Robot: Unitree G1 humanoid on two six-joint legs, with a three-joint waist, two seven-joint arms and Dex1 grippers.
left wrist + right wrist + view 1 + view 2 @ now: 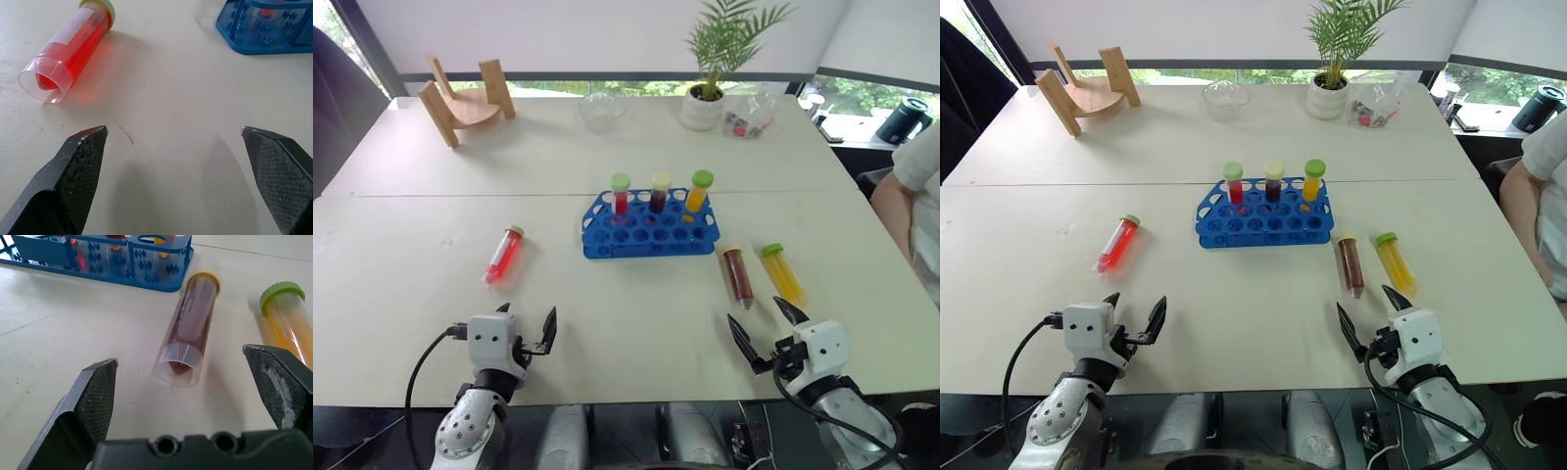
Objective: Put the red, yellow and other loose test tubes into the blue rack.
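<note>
The blue rack (649,227) stands at the table's middle with three capped tubes upright in its back row. A loose red tube (504,254) lies to its left, just ahead of my left gripper (526,319), which is open and empty. In the left wrist view the red tube (73,49) lies beyond the left finger. To the right of the rack lie a brown tube (737,274) and a yellow tube (783,272) side by side. My right gripper (765,328) is open just short of them, and the brown tube (193,318) lies between its spread fingers' line of sight.
A wooden curved stand (465,98) sits at the far left of the table. A glass bowl (602,110), a potted plant (705,98) and a clear bag (749,117) line the far edge. A person's arm (901,211) is at the right edge.
</note>
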